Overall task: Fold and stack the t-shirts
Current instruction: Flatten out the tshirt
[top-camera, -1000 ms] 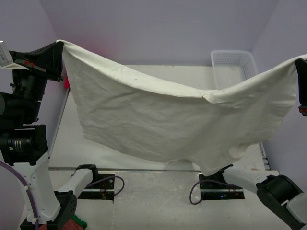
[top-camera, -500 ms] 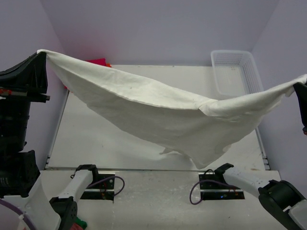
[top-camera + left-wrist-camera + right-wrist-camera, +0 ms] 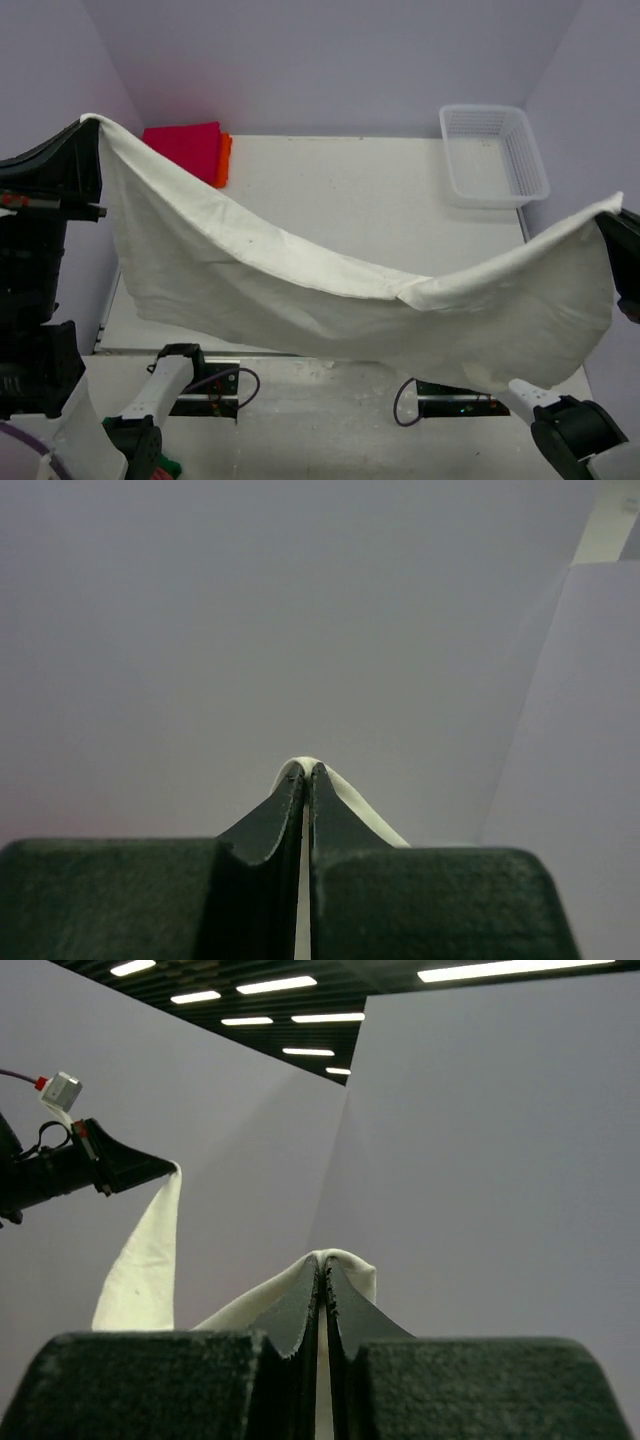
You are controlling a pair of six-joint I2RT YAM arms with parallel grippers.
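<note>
Lavender walls, white table (image 3: pixel 330 200). Far-left corner: red shirt (image 3: pixel 185 148) folded, apparently atop the orange shirt (image 3: pixel 224 160), whose edge shows at its right. Those two look done. Basket (image 3: pixel 490 197) far right. Cream shirt (image 3: pixel 300 290) hangs in the air over the near edge, sagging mid-span. Left gripper (image 3: pixel 306 772) and right gripper (image 3: pixel 322 1260) each pinch an end tight. Remaining, I judge: lay flat, fold, stack.

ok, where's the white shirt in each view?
Top external: white shirt sags across the middle, nearly edge to edge.
Left wrist: shirt peeks over the fingertips.
Right wrist: shirt bunched at the fingertips, plus a strip up left.
Landmark: left hand pinching its corner, in all three.
</note>
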